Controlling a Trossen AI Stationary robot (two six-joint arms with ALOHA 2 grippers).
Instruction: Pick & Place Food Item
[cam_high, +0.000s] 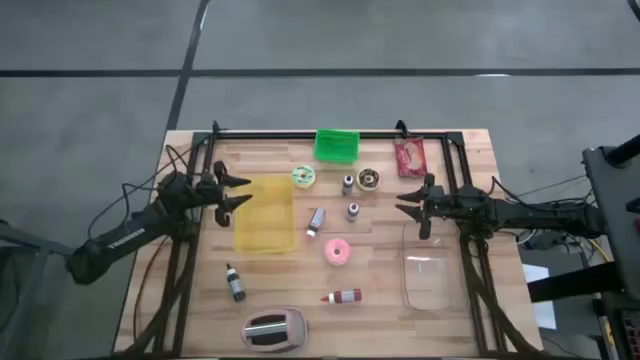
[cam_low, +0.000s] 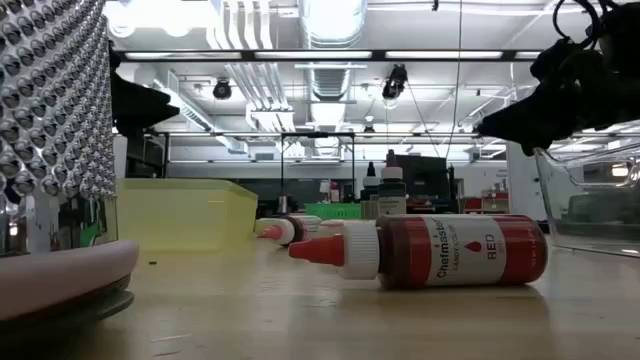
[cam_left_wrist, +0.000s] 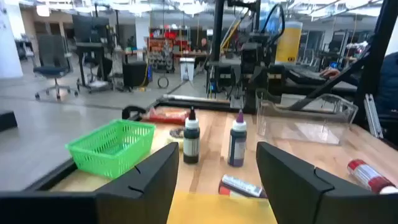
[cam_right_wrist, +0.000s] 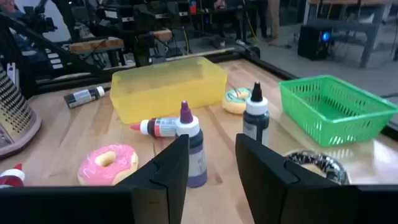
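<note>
Donut: pink donut (cam_high: 337, 252) lies flat near the desk's middle, apart from the bottles around it; in the right wrist view it shows as pink donut (cam_right_wrist: 107, 162) beside a purple-capped bottle (cam_right_wrist: 192, 149).
Handling: likely a light toy, fairly stiff and smooth with a rounded rim, so it may slide under a pinch.
Hold: best taken across the ring, one finger in the hole and one outside, or across the whole width.
Destination: perhaps the clear container (cam_high: 432, 275) at the right edge; unclear.
Right fingers: right gripper (cam_high: 413, 206) hovers at the right edge, partly parted, grasping nothing.
Left fingers: left gripper (cam_high: 238, 190) waits at the left edge above the yellow bin (cam_high: 265, 214), spread, empty.
</note>
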